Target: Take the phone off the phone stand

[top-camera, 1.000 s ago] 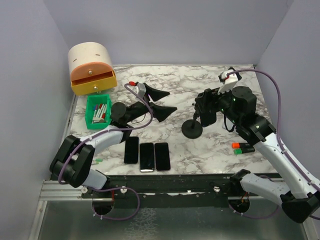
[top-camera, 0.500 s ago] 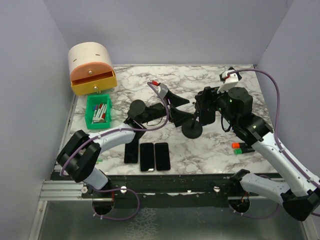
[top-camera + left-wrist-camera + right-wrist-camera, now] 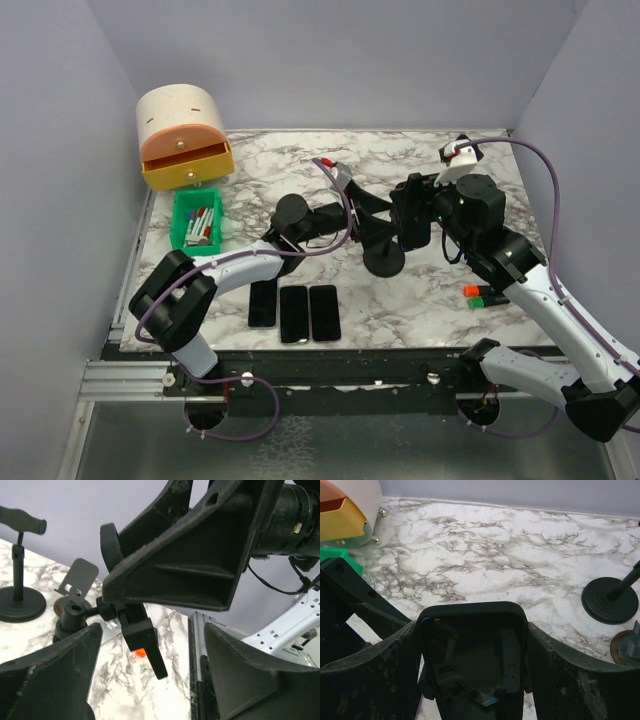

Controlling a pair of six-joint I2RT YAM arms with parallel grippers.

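Right wrist view first: right gripper (image 3: 411, 216) clamped across the width of the phone (image 3: 470, 665), one finger pressed on each long edge, dark screen facing the lens. Held up off the marble table (image 3: 330, 160) near its middle, on the phone stand (image 3: 384, 260), and not yet lifted off by the look of it. Not to be confused with the three spare phones (image 3: 294, 312) lying flat by the near edge, well apart from either gripper.

Judged as grasp made, pull-off not begun.

On the other side, left gripper (image 3: 383, 222) with jaws spread wide, straddling the stand's stem just beside the phone and, as far as can be told, touching nothing. From the left wrist: ball joint and clamp of the stand between the two open fingers, right gripper's fingers looming just above.

Next, probably: close the left jaws on the stem to pin the stand, then draw the phone straight out of the cradle with the right, slowly, to avoid tipping or dragging the base. Cannot tell how firmly the cradle bites the phone; hidden behind the fingers.
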